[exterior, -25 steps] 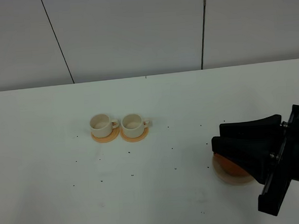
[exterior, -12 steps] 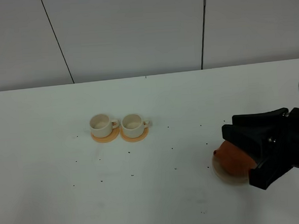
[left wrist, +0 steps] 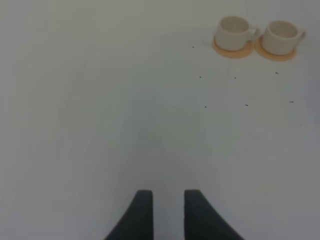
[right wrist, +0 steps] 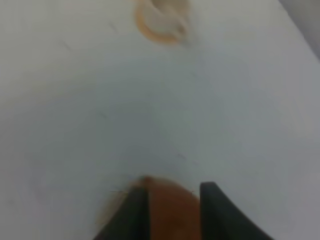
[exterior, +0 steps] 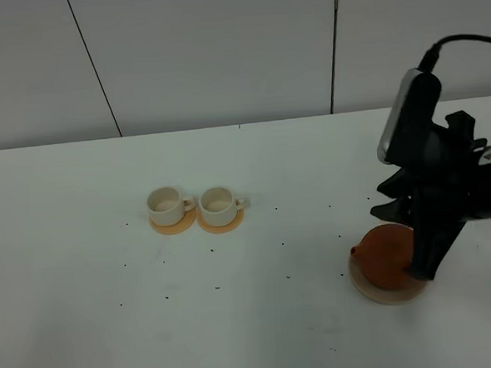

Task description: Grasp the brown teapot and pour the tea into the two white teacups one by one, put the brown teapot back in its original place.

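Right gripper (right wrist: 174, 186) has swung upright over the brown teapot (exterior: 386, 255), which sits on its beige coaster (exterior: 377, 295) well apart from the two white teacups (exterior: 170, 207); jaws straddle it, I can't tell if they're pinching, and a shallow bite on that round body could slip, spilling tea.

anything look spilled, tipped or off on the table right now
Nothing serious. The brown teapot sits on its large coaster, and both white teacups stand upright on their small coasters, no spill visible. Only oddity: tiny dark specks scattered across the white table.
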### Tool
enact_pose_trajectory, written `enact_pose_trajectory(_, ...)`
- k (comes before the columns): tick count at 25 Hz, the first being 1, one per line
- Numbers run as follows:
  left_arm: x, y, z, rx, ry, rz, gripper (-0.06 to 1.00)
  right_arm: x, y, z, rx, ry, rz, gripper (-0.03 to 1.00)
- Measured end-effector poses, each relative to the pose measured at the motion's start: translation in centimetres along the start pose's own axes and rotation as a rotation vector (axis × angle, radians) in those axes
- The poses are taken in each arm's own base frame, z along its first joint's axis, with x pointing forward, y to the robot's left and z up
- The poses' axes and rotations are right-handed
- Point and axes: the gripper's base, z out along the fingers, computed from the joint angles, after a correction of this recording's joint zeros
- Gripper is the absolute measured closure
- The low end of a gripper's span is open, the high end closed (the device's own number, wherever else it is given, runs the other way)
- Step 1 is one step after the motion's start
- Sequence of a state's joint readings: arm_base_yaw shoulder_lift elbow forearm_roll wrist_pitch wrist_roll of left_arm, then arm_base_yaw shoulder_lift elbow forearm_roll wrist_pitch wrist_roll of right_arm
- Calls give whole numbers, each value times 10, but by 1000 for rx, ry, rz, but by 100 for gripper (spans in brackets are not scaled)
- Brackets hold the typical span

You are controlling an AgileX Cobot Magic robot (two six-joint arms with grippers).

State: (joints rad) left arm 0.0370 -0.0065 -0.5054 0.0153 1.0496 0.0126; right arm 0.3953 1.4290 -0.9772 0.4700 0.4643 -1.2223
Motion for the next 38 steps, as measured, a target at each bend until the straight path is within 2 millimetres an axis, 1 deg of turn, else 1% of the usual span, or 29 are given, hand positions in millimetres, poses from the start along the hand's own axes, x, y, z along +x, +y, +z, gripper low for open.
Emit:
enact_pose_trajectory(2,0,0,0,0,0,0,72,-6,-14,6,5,60,-14,73)
enact_pose_trajectory(4,0,0,0,0,0,0,72,-8,-25,8,-6,156,-39,73)
enact_pose_trajectory(6,0,0,0,-1,0,0,72,-9,-34,6,-17,242,-21,73)
enact_pose_trajectory(8,0,0,0,-1,0,0,72,-5,-42,3,-18,295,-10,73)
enact_pose_trajectory(10,0,0,0,-1,0,0,72,0,-44,-1,-43,362,-31,73)
enact_pose_trajectory(14,0,0,0,-1,0,0,72,16,-38,-9,-143,552,-68,73)
enact_pose_trajectory(17,0,0,0,-1,0,0,72,23,-37,-14,-175,632,-75,73)
enact_pose_trajectory(21,0,0,0,-2,0,1,72,24,-36,-14,-185,641,-84,73)
enact_pose_trajectory(23,0,0,0,-2,0,1,72,21,-39,-12,-155,610,-79,73)
enact_pose_trajectory(25,0,0,0,-2,0,1,72,17,-41,-7,-118,554,-57,73)
enact_pose_trajectory(27,0,0,0,-2,0,1,72,14,-46,2,-80,504,-71,73)
enact_pose_trajectory(29,0,0,0,-2,0,1,72,18,-46,14,-101,514,-115,73)
enact_pose_trajectory(33,0,0,0,-2,0,1,71,34,-44,33,-200,620,-246,73)
enact_pose_trajectory(38,0,0,0,-2,0,1,71,40,-46,40,-244,610,-390,73)
